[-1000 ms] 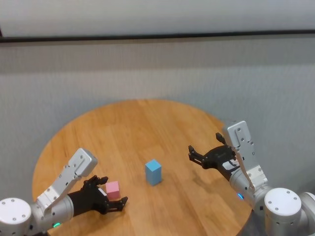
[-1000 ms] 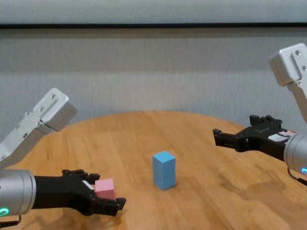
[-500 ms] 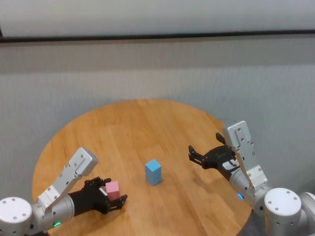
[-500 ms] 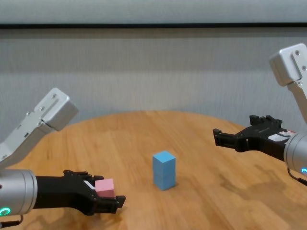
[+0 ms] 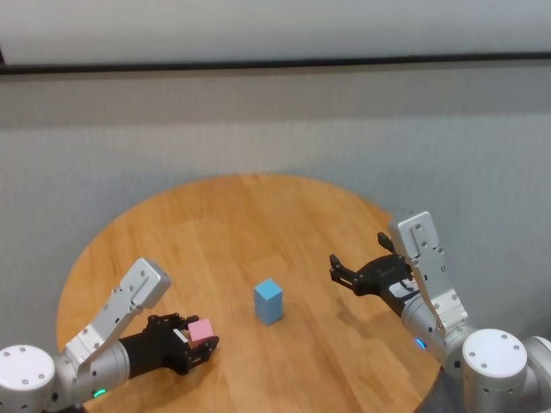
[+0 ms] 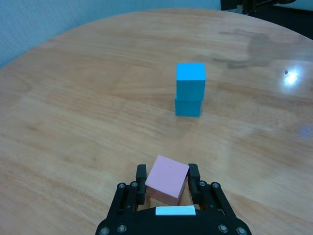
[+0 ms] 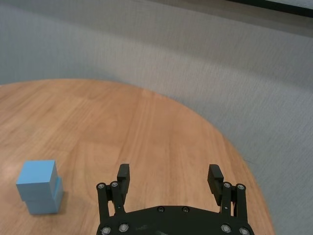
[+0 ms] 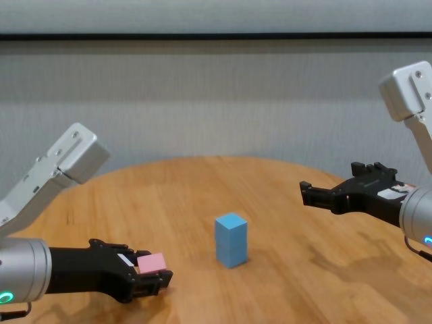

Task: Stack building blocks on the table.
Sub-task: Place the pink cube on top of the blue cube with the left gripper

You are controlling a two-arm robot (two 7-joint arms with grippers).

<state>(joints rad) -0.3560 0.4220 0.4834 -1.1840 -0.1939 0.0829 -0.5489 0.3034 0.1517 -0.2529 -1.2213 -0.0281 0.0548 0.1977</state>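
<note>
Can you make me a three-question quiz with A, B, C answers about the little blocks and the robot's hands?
1. Where is the pink block?
A. on top of the blue stack
B. between the fingers of the left hand
C. under the right hand

2. How many blue blocks make up the blue stack?
A. one
B. two
C. three

3. How is the right hand?
A. open and holding nothing
C. shut on a blue block
B. shut on the pink block

Answers:
1. B, since the left wrist view shows the pink block pinched between the left hand's fingers, low over the table.
2. B, since the left wrist view shows a seam between two blue cubes, one on the other.
3. A, since the right wrist view shows its fingers spread wide with nothing between them.
</note>
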